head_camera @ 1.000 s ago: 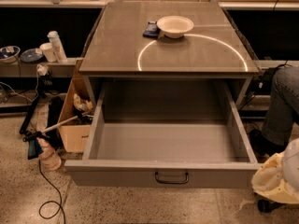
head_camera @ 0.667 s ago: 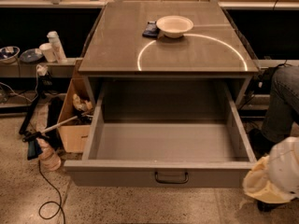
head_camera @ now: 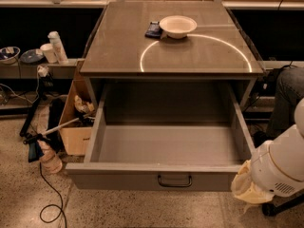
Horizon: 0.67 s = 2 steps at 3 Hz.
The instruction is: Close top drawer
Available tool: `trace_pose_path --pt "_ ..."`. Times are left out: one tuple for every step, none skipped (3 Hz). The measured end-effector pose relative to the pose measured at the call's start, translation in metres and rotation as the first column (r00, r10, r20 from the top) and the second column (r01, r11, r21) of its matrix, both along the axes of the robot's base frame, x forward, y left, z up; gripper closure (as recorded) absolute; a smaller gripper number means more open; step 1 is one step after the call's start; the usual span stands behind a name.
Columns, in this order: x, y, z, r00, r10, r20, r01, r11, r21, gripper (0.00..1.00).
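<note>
Camera view
Top drawer (head_camera: 166,146): pulled fully out of the grey metal cabinet toward the camera, its deep interior open to view and bare.
Handle (head_camera: 175,181): small and dark, centred on the drawer's front panel, with nothing touching it.
Gripper (head_camera: 247,189): low at the right edge, just beside the drawer's front right corner, under a pale, crumpled covering; whether the jaws are spread or pressed together cannot be told.
Arm (head_camera: 280,167): a white, rounded housing entering from the lower right, behind the gripper.
Desk (head_camera: 199,56): the cabinet's flat grey top, marked by a bright curved arc of light.
Bowl (head_camera: 177,26): white and upright, near the far edge of the desk.
Dark packet (head_camera: 154,30): lying flat, touching the bowl's left side.
Cardboard box (head_camera: 76,132): on the speckled floor, against the cabinet's left side.
Cable (head_camera: 50,208): black, looped on the floor at lower left.
</note>
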<state>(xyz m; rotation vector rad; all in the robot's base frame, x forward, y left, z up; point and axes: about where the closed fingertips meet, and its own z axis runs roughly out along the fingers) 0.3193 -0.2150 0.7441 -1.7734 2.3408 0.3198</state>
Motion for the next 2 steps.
trace_pose_path --pt "0.008 0.015 -0.014 0.9993 0.031 -0.020 -0.031 0.999 0.012 1.00" --pt "0.021 0.033 -0.032 0.9967 0.069 -0.042 -0.069 0.997 0.018 1.00"
